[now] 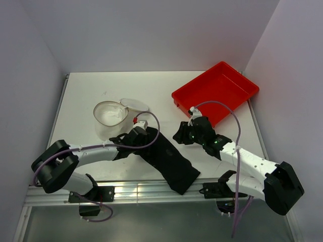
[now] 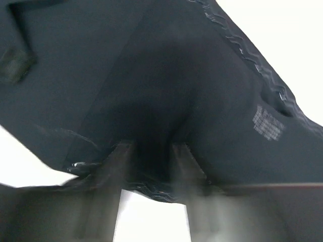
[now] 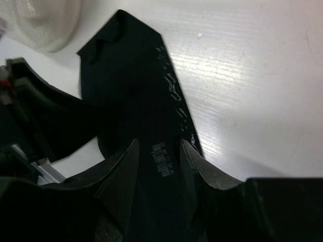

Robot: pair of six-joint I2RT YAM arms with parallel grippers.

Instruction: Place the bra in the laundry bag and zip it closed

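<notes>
The black bra [image 1: 169, 161] lies flat on the white table, running from the middle toward the near edge. My left gripper [image 1: 135, 132] is at its upper left end; in the left wrist view its jaws [image 2: 151, 154] stand apart astride the bra's [image 2: 151, 75] hem, and that view is blurred. My right gripper [image 1: 180, 135] is at the bra's right edge. Its jaws [image 3: 159, 151] are apart over the fabric [image 3: 131, 85], with a small printed label flat between them. The laundry bag [image 1: 110, 117] stands open behind the left gripper, with its round lid [image 1: 134, 104] flipped back.
A red tray [image 1: 217, 96] sits at the back right, close behind the right arm. The white mesh bag [image 3: 45, 22] shows at the top left of the right wrist view, and the left arm [image 3: 30, 101] is below it. A metal rail [image 1: 151, 189] runs along the table's near edge.
</notes>
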